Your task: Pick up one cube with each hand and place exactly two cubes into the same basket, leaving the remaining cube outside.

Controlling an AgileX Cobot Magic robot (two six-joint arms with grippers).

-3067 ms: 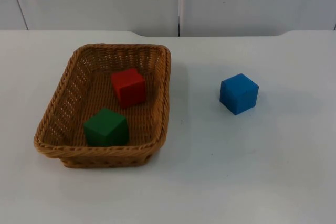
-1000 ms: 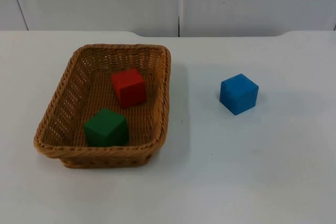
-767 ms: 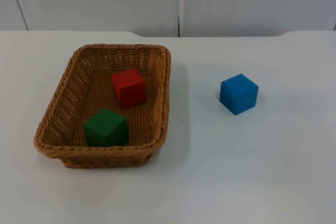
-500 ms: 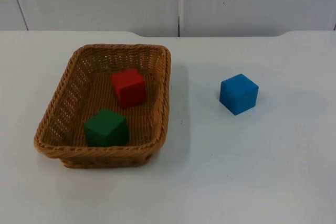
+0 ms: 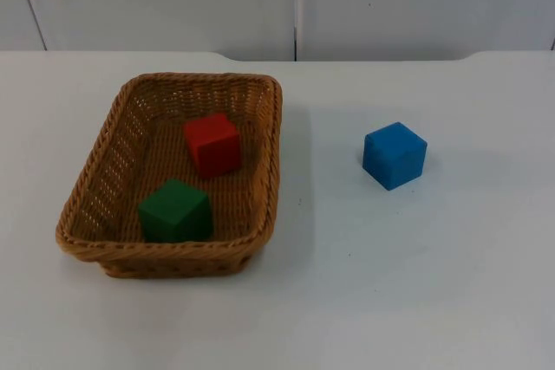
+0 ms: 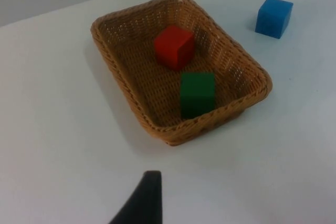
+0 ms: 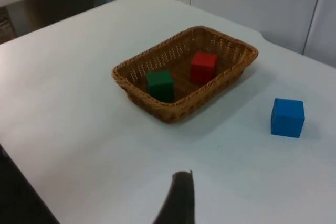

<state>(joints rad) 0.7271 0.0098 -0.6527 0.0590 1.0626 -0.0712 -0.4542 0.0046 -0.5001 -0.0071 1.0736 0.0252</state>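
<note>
Sitting pretty in the wicker basket [image 5: 276, 140] are two cubes: the red cube [image 5: 212, 144] toward the far side and the green cube [image 5: 175, 210] nearer the front wall, apart from one another on the woven floor. Out on the white table [image 5: 416, 283], well to the right of the basket, the blue cube [image 5: 395, 155] stands alone, exactly where the task wants the leftover one. By my reading, the placing step is done and this is the wrap-up. The left claw [image 6: 140, 201] hangs high on the near-left side, looking down over the basket from well off, and one dark fingertip is all there is to go on, so whether it is open or closed I cannot tell. Same story for the right claw [image 7: 178, 198], held well back from the basket and the blue cube, nothing visibly in its grip, finger spread impossible to judge. Next move, as I see it, calls for very little: both arms keep clear, nobody nudges the basket, and the blue cube is left where it is.
</note>
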